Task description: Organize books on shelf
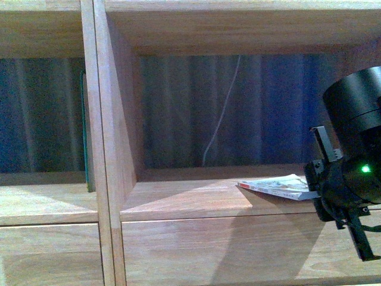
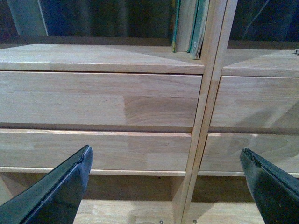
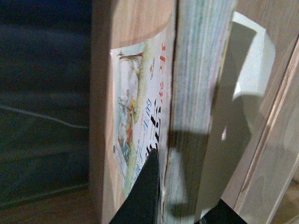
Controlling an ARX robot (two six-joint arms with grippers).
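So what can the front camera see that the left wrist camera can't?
Only the front view shows the paperback lying flat in the right cubby, with the right tool at its edge. Only the left wrist view shows the left tool, wide open, and a second, lower row of drawers. Both show the light wood shelf, its upright divider, and a green book standing against that divider in the left cubby.
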